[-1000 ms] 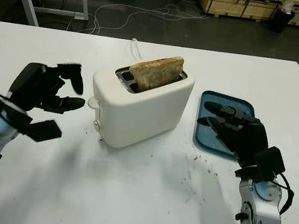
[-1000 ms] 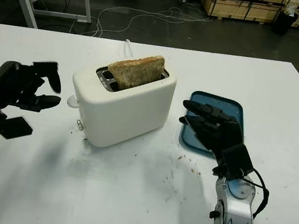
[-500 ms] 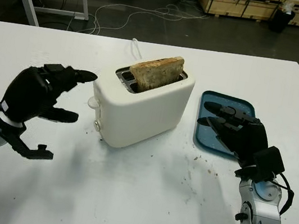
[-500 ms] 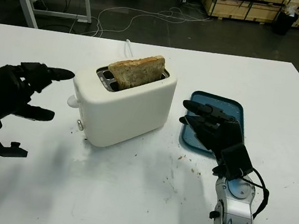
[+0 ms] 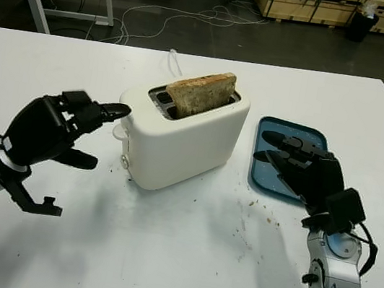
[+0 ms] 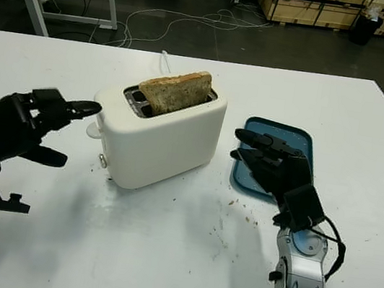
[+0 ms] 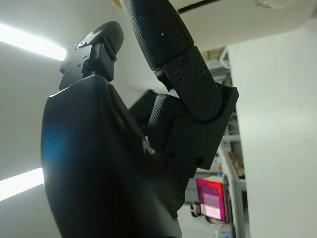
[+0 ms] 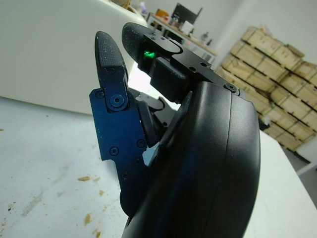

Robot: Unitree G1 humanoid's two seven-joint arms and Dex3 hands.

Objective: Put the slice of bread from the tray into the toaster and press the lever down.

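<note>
Left hand [image 5: 51, 133] at the table's [image 5: 159, 256] left, holding nothing, one finger extended toward the toaster's end face, fingertip just above the lever [image 5: 118, 132]; presumably lined up for the downward press, contact not confirmed. Lever a pale knob high on that end face, apparently not yet depressed. Toaster [image 5: 182, 139], white, standing near mid-table, turned at an angle, so that the lever end faced the left hand. Slice of bread [image 5: 201, 93] already seated in one slot, upright and slightly tilted, its top half above the rim; consistent with an unlowered carriage. Second slot visible beside it, contents not discernible. Judged: insertion step complete, lever press outstanding. Crumbs [image 5: 247, 218] scattered on the table between the toaster and the tray. Tray [image 5: 264, 174], blue, to the right of the toaster and just apart from it, no bread seen on its visible part. Right hand [image 5: 298, 164] open over the tray, holding nothing, apparently parked away from the toaster so as not to obstruct the press. Risk noted: light toaster liable to slide or tip under an off-centre push on the lever.
</note>
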